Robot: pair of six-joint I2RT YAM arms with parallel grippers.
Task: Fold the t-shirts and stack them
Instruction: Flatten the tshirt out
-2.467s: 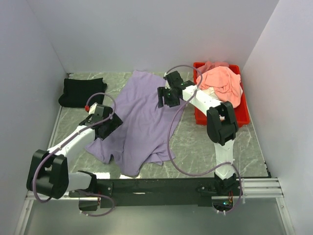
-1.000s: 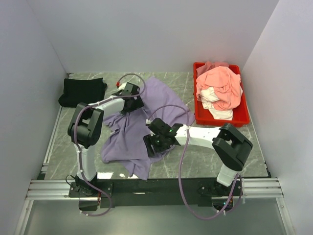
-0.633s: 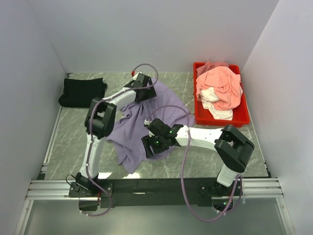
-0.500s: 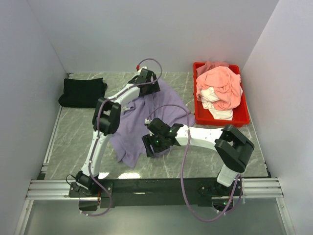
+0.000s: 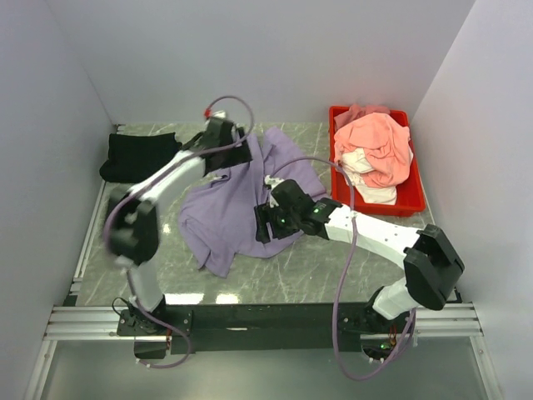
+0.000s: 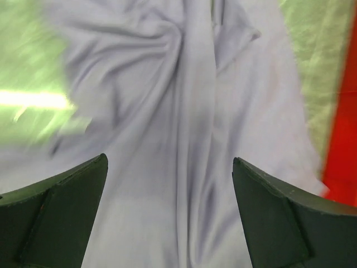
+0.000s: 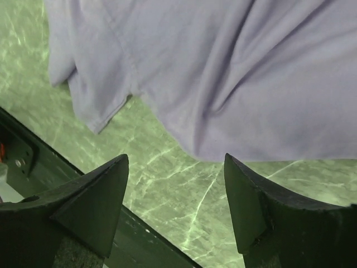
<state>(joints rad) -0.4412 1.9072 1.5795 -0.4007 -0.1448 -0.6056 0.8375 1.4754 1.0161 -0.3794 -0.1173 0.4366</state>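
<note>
The lavender-purple t-shirt (image 5: 237, 204) lies crumpled in the middle of the marble table. It fills the left wrist view (image 6: 184, 111) and the top of the right wrist view (image 7: 223, 72). My left gripper (image 5: 231, 153) is open and empty over its far edge. My right gripper (image 5: 275, 223) is open and empty over its near right edge. The black t-shirt (image 5: 137, 156) lies folded at the far left. The salmon-pink t-shirt (image 5: 379, 142) is heaped over the white t-shirt (image 5: 371, 190) in the red tray.
The red plastic tray (image 5: 412, 200) stands at the far right against the wall. White walls close the table on three sides. A black rail (image 5: 266, 321) runs along the near edge, also in the right wrist view (image 7: 33, 151).
The left arm swung back left from the far middle and now hangs over the shirt's far edge. The right gripper moved a little right and farther. The purple shirt has bunched narrower.
</note>
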